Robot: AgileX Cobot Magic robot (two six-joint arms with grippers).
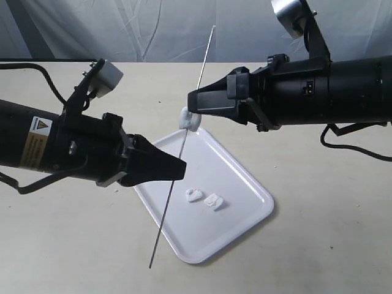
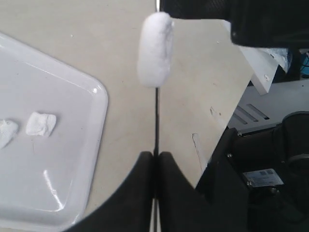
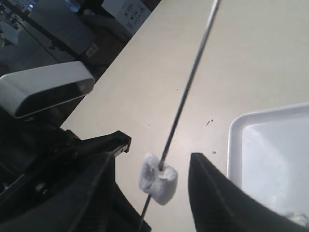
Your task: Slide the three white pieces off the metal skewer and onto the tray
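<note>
The thin grey metal skewer (image 1: 182, 144) stands tilted over a matte beige table (image 1: 318, 233) before a creased pale backdrop (image 1: 122, 24), clamped in the left gripper (image 1: 177, 166), one soft white piece (image 1: 190, 119) threaded on it. The right gripper (image 1: 195, 104) straddles the rod just above that lump, fingers spread. The glossy round-cornered white tray (image 1: 251, 184) holds two more crumpled pieces (image 1: 194, 195) (image 1: 214, 201).

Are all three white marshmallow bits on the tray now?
No, only two white pieces lie on the tray; the third piece sits on the metal skewer.
</note>
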